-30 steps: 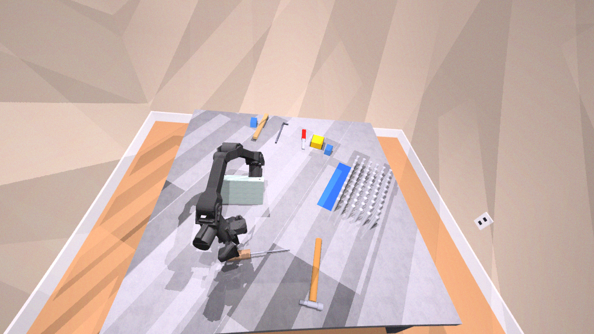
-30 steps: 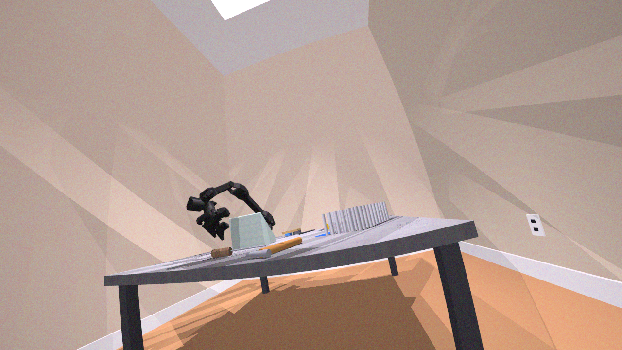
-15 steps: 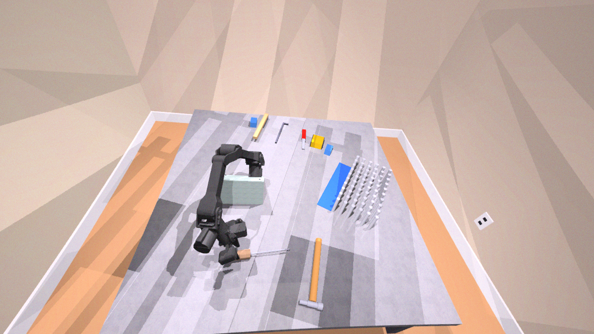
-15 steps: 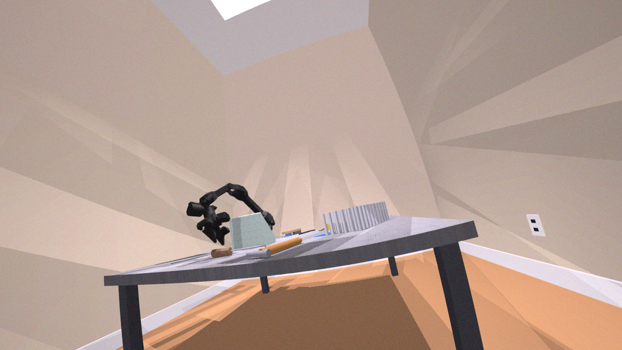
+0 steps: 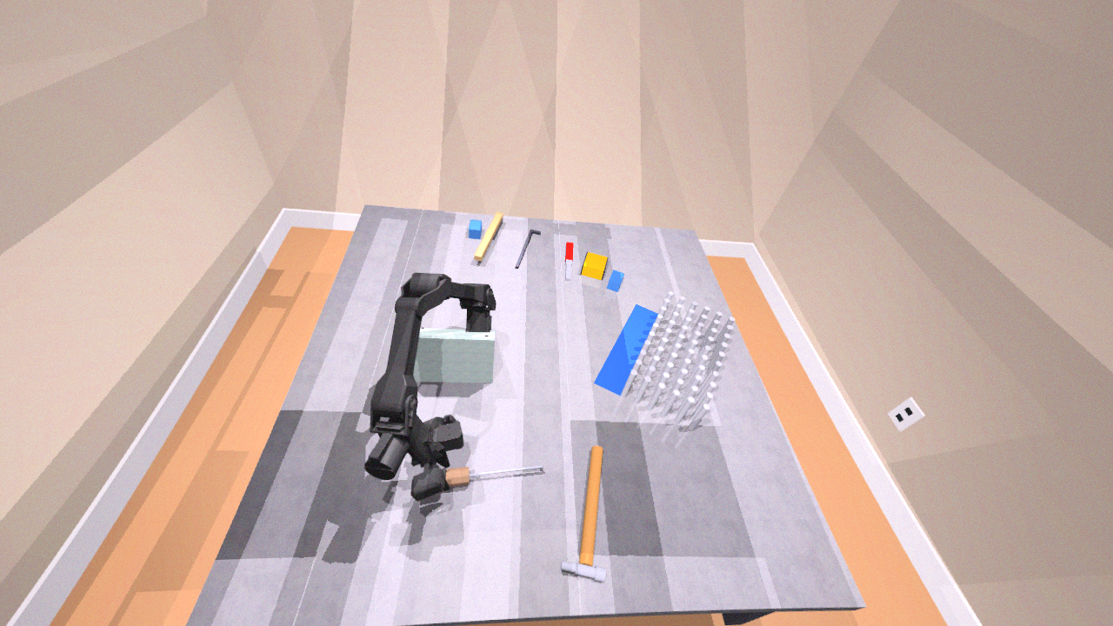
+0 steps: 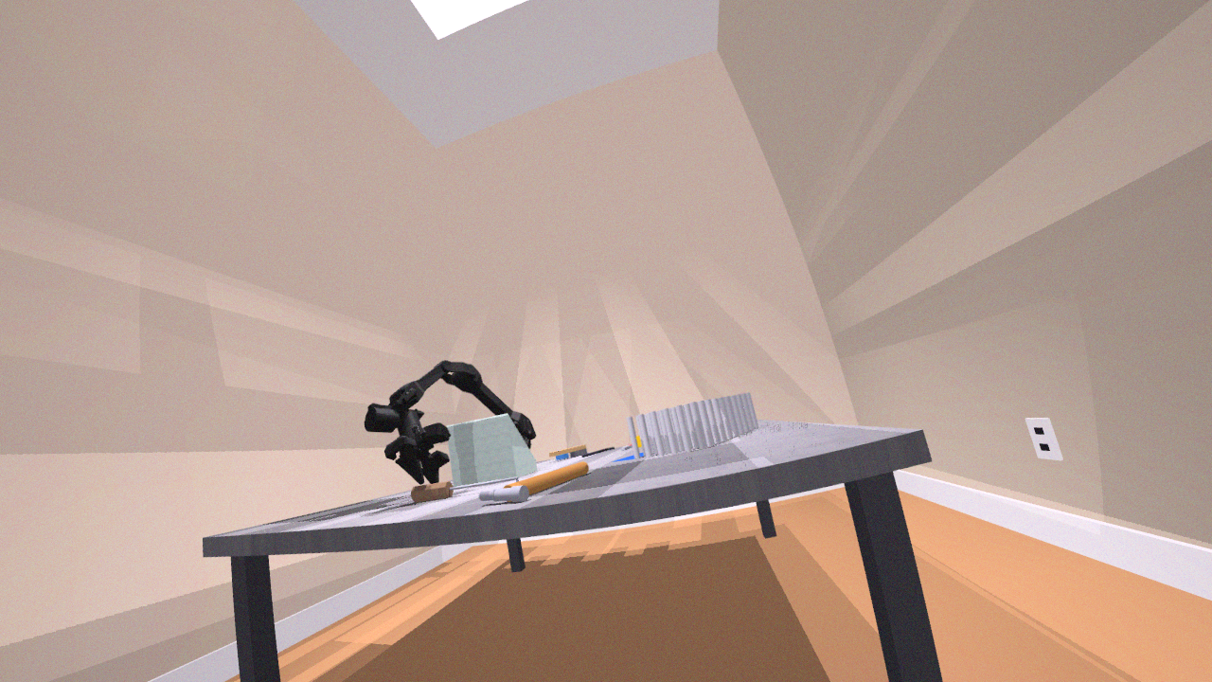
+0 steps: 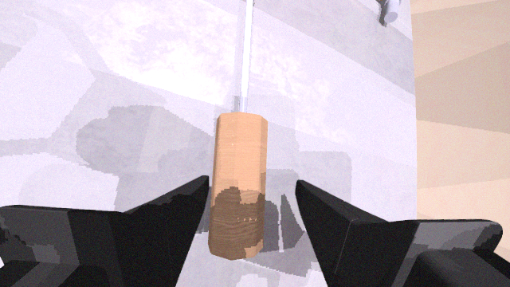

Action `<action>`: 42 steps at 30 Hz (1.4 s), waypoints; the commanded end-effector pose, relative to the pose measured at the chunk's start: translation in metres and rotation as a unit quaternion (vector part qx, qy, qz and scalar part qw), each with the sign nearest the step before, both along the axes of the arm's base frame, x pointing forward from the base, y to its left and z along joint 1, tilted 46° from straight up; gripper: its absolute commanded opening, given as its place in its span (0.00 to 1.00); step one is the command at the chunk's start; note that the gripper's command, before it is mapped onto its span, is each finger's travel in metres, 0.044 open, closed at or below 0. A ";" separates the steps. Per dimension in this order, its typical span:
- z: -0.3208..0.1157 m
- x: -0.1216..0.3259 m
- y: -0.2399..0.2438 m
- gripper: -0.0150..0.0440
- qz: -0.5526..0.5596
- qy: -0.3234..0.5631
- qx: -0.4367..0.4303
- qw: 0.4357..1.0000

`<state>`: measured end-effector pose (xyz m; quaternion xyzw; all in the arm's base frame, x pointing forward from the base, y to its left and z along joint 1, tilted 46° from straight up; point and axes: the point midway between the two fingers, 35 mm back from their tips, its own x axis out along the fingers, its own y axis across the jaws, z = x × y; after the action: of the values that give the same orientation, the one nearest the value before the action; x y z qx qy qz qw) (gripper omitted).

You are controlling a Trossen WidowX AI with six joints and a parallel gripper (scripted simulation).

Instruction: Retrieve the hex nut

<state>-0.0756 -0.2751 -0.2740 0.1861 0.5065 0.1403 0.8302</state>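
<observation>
- Low in the top view, right of center, an orange-handled hammer (image 5: 590,506) (image 6: 552,478) (image 7: 391,11) lay on the table (image 5: 684,576) (image 6: 593,507) (image 7: 131,48); the wrist view caught only part of its head, at the upper right
- Lower left of center in the top view was a tool with a wooden handle (image 5: 457,476) (image 6: 432,492) (image 7: 239,179) and a thin metal shaft (image 5: 505,473) (image 6: 485,484) (image 7: 246,52)
- The gripper (image 5: 434,481) (image 6: 428,480) (image 7: 253,184) stood partway open, gripping nothing; its fingers hid part of that handle from above, while the wrist view showed them to either side of it, with the wider gap on the right
- At left center of the top view, the black arm (image 5: 400,349) (image 6: 487,394) arched beside a pale green block (image 5: 455,356) (image 6: 487,454)
- Right of center stood the metal spacers (image 5: 662,385) (image 6: 694,428), upright in rows from above but merged into a fence in the exterior view, with the blue strip (image 5: 621,349) (image 6: 629,457) along their left side
- The hex nut could not be made out in any view, so its place could not be told
- Toward the top of the top view lay a yellow block (image 5: 595,265) (image 6: 638,441), a red-and-white tool (image 5: 569,251), a black hooked tool (image 5: 526,250) and a yellow bar (image 5: 489,237) (image 6: 569,451); only the top view showed the red-and-white one distinctly
</observation>
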 end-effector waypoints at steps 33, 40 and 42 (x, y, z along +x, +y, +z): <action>0.003 -0.001 -0.004 0.25 0.002 -0.002 0.007 1.000; 0.024 -0.005 -0.033 0.25 0.001 -0.002 0.006 1.000; 0.031 -0.005 -0.040 0.25 0.001 -0.002 0.006 1.000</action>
<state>-0.0798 -0.2975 -0.2560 0.1943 0.5031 0.1509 0.8285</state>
